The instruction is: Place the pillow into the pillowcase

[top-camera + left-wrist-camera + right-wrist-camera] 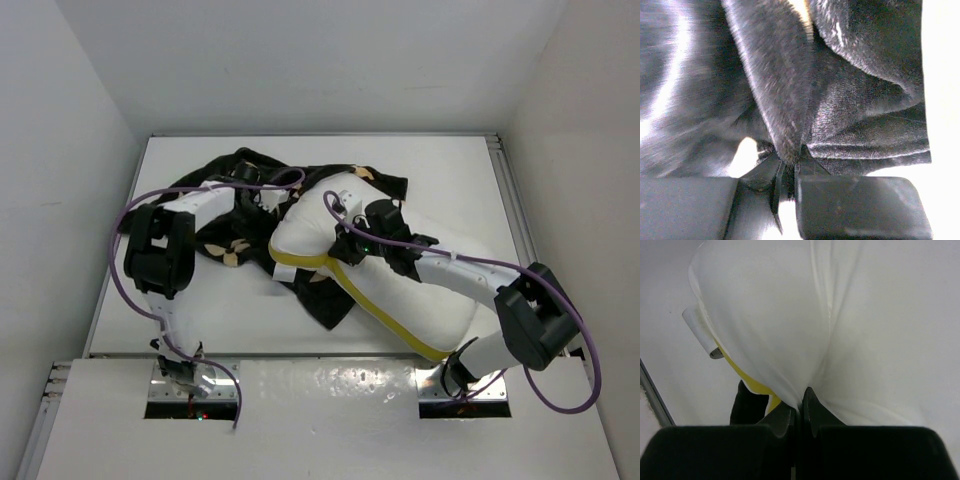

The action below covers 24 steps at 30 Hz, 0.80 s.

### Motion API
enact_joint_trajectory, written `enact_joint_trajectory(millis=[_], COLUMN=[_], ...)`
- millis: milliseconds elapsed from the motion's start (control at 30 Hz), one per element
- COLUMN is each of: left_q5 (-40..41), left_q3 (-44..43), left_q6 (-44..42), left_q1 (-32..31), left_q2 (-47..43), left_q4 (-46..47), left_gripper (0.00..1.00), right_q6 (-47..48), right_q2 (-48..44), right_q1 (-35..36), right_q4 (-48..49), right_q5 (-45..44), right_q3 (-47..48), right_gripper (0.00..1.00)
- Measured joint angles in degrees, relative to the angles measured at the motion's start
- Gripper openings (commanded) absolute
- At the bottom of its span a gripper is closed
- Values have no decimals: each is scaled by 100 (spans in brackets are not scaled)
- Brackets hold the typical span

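relation: pillow [400,300] long axis runs diagonally from the near right corner of the table [200,315] to its middle; far end points into the pillowcase [225,240] bunched left-centre; left arm nearer the case | left gripper [788,165]: clamped on a pillowcase fold | right gripper [800,407]: pinching pillow fabric near that far end

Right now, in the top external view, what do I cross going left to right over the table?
Left arm's black elbow joint → soft black velvety flower-printed pillowcase → plump white quilted pillow with yellow piping → right arm's black elbow joint.
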<state>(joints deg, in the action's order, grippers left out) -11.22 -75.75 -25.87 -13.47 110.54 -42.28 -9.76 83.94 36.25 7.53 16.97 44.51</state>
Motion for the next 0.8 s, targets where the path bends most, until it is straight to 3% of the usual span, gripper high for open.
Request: enact_joint_trajectory(millis=[300,800], left_q5=[376,271], left_q3=[0,-260], left_q6=[-52,-63], left_q1=[387,586], left_q2=[-407,-566], left_q4=[173,-17], left_gripper=[0,0], right_q6=[-597,-1128], right_q2=[146,476], right_q1=[-2,33], right_q4=[496,885], right_q5=[-157,-269], right_q3=[-125,-122], right_gripper=[0,0])
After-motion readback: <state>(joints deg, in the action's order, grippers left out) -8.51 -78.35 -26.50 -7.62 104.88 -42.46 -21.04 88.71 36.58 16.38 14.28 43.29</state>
